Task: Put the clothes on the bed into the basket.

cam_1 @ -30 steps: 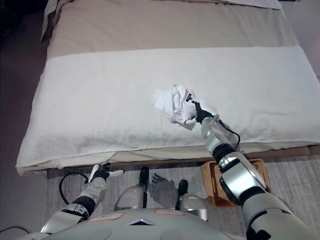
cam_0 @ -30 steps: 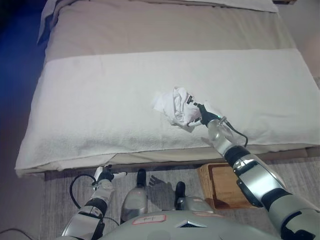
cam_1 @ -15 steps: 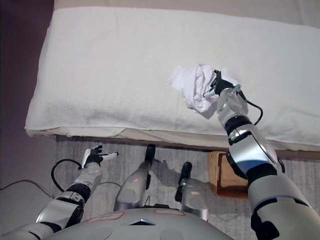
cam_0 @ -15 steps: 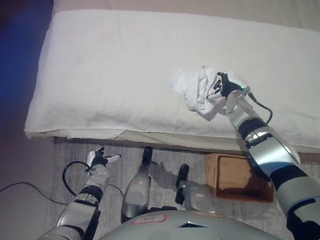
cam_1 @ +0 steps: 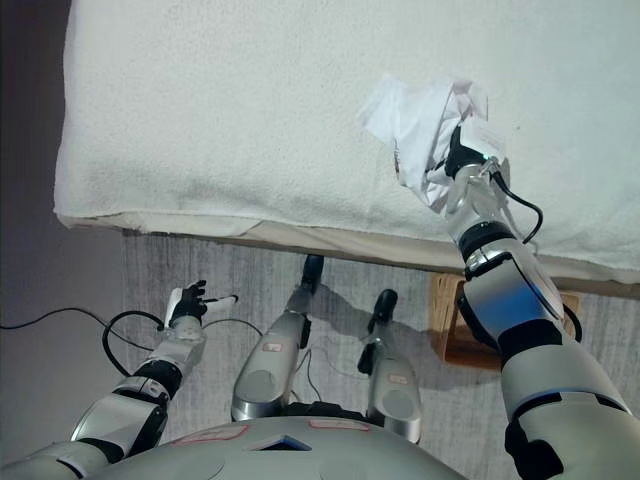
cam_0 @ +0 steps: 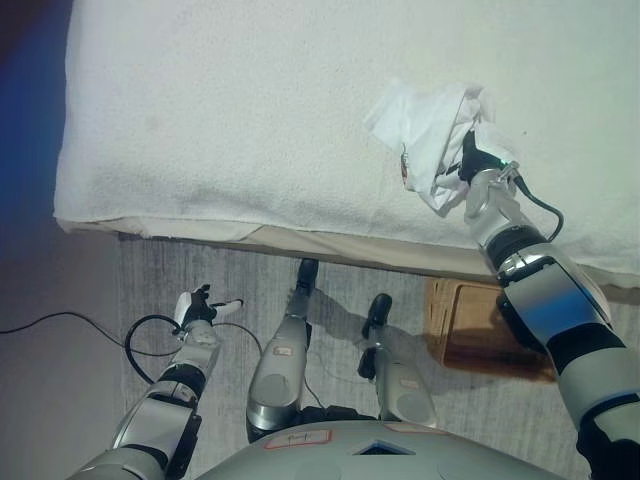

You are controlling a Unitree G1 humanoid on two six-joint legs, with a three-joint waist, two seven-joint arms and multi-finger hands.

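Lowered near the bed (cam_0: pixel 200 120) edge now, your right hand (cam_0: pixel 470 165) reaches open for the cloth (cam_0: pixel 430 125) on the bed; that loose bunch could slip and land short.

Silver-grey segmented arms (black joints), dark left hand (cam_0: pixel 198 305), white fingertips

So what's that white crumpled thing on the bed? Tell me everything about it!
It is a white garment, soft thin cloth bunched into a wrinkly lump with folds sticking out. It lies on the bed's white blanket, near the front edge. The robot's right hand is open at its right side, not yet gripping it.
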